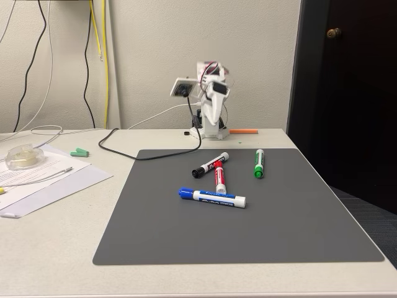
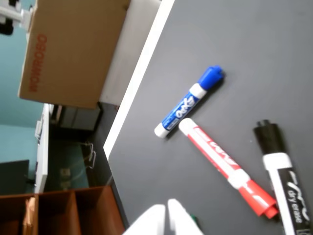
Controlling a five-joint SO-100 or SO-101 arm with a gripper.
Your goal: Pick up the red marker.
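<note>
The red marker (image 1: pixel 219 179) lies mid-mat (image 1: pixel 155 236) — between black marker (image 1: pixel 209 164) and blue marker (image 1: pixel 212 197). The gripper (image 2: pixel 166 215) holds nothing, fingertips together.

A fixed view looks from the front of the table, raised and angled down, across the grey mat (image 1: pixel 248 236) toward the arm (image 1: pixel 209 105) at the far wall. A wrist view looks out at a slant, tilted, close over the same mat (image 2: pixel 254 58). Both share the mat's middle, where markers lie together.
</note>
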